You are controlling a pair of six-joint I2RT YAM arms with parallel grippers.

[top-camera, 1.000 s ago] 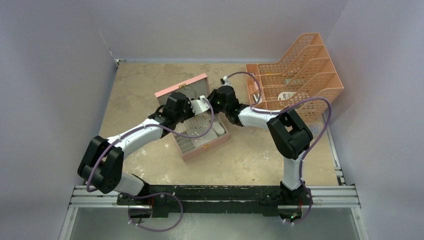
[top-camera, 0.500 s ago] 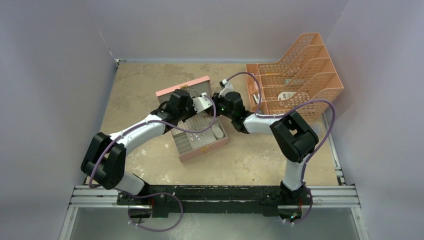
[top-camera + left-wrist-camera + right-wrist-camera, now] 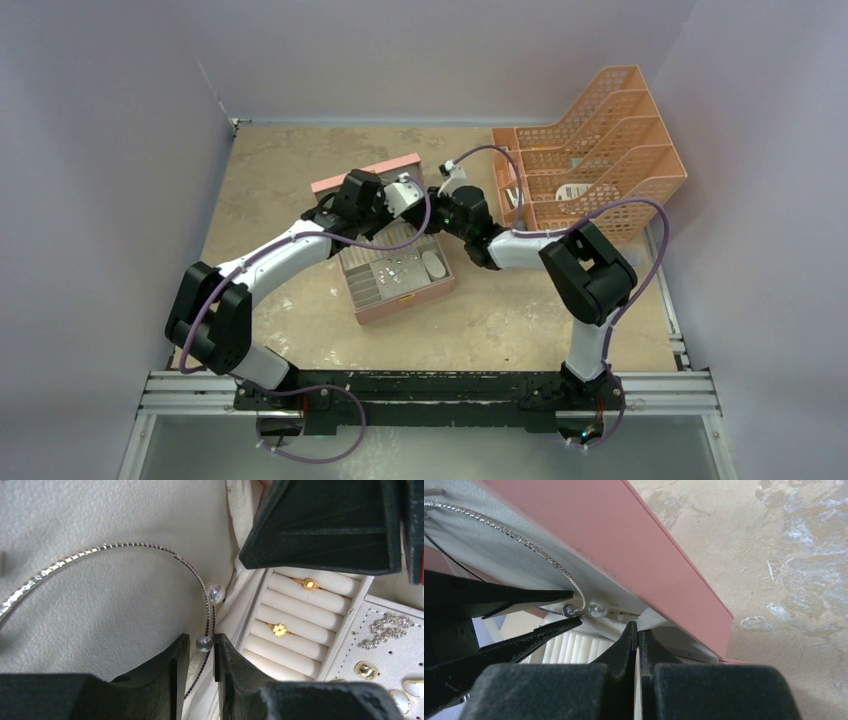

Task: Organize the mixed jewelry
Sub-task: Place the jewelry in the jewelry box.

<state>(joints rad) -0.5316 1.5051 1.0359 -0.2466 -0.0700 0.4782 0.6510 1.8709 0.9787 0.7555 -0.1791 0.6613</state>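
A large thin wire hoop (image 3: 125, 545) with two pearl ends lies against the pale lining of the pink box's raised lid (image 3: 624, 545). My left gripper (image 3: 201, 642) is open a little. One pearl end (image 3: 203, 643) sits between its tips, with a gap on one side. Small gold rings (image 3: 307, 583) (image 3: 279, 628) sit in the ring rolls, and a silvery chain-like piece (image 3: 385, 630) lies on the pad beside them. My right gripper (image 3: 637, 626) is shut, its tips against the lid's lower edge next to the other pearl (image 3: 596, 610).
The pink box (image 3: 400, 300) stands open mid-table with both wrists crowded over its lid (image 3: 365, 172). An orange mesh file rack (image 3: 600, 140) stands at the back right. Grey walls close in the left, back and right sides.
My left gripper has stayed at the lid and its jaws have widened around the pearl end. The right gripper has stayed shut at the lid.
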